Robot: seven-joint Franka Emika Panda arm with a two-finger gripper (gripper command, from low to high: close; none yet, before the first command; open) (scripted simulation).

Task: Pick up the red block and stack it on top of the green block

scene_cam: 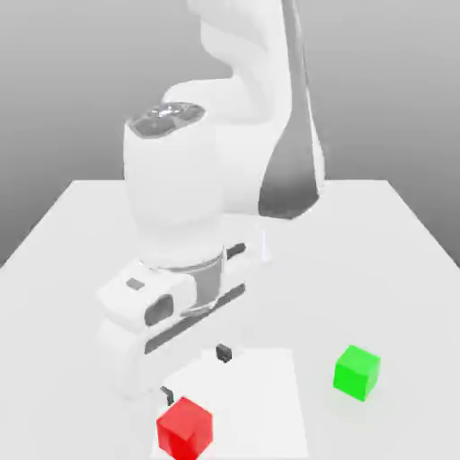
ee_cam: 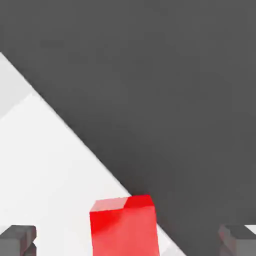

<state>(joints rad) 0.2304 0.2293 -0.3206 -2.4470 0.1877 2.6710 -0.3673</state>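
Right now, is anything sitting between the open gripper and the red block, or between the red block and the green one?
Nothing visible. The gripper hangs open just above the red block, and bare table separates it from the green block toward the exterior view's right.

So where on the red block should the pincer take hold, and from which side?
Probably from straight above, closing on two opposite vertical faces of the red block. It is a plain cube sitting flat on the table, with free space all round and the green block well apart. The open pincer already hangs over it, fingers either side.
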